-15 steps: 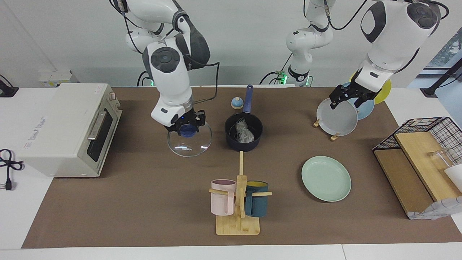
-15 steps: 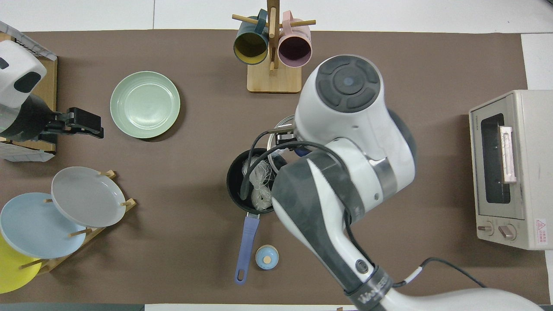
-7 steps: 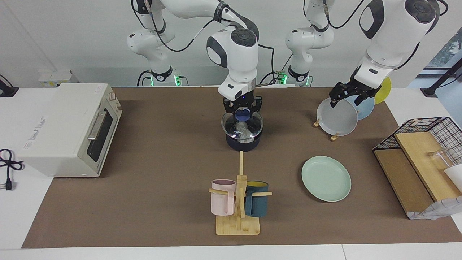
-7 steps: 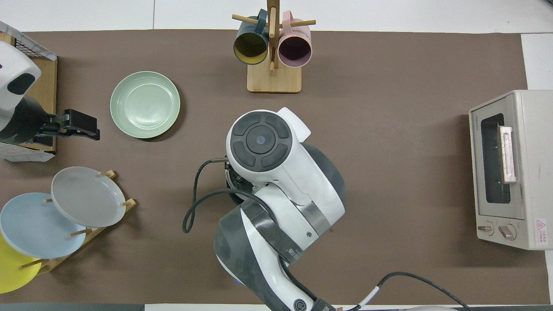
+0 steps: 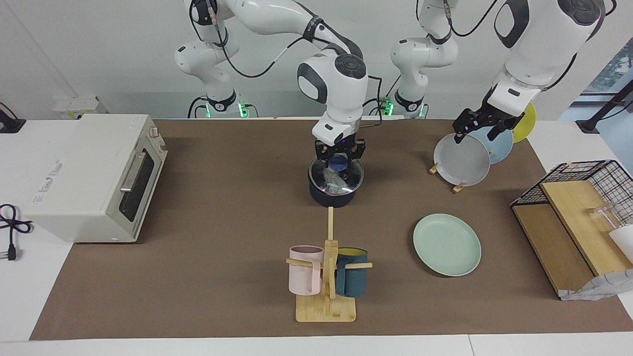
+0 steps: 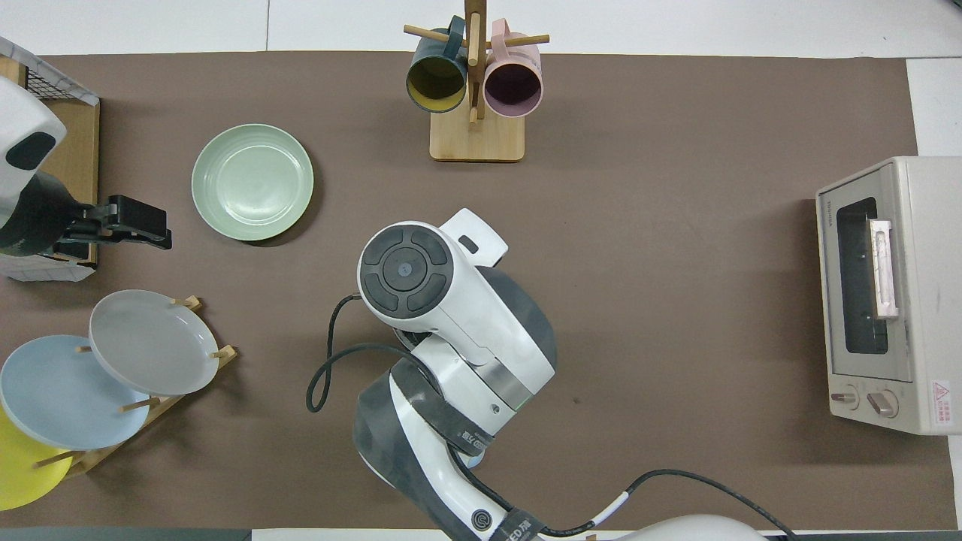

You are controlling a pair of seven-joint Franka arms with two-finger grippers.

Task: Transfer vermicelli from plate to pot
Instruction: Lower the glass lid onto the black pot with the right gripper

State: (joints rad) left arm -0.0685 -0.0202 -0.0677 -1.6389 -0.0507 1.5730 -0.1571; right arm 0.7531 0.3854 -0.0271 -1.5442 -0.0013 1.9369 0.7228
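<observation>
Facing view. The right gripper [image 5: 340, 156] stood directly over the pot [image 5: 332, 194], near the middle of the counter toward the robots' edge, its fingers closed on the blue knob of a glass lid [image 5: 336, 175]. A second before, that gripper had held the lid off to the side, toward the toaster oven [image 5: 96, 177] at the right arm's end; half a second before, it had brought the lid over the pot. The lid now sat lower and appeared to rest on or just above the rim; contact could not be confirmed. The vermicelli [image 5: 332, 182] was visible through the glass, inside the pot. The plate [image 5: 447, 244], toward the left arm's end and nearer the front edge, was bare. The left gripper [image 5: 482, 127] hung over the plate rack [image 5: 459, 163] near the corner at the left arm's end, waiting; its fingers looked spread, holding nothing.

Overhead view. The right arm's body covered the pot, lid and noodles entirely; the bare plate [image 6: 252, 182] and the left gripper [image 6: 128, 222] still showed. The mug stand [image 6: 476, 128] stood untouched at the front edge.

Judgement: the transfer appeared complete, and the covering of the pot was the closing step. Release of the knob remained outstanding.
</observation>
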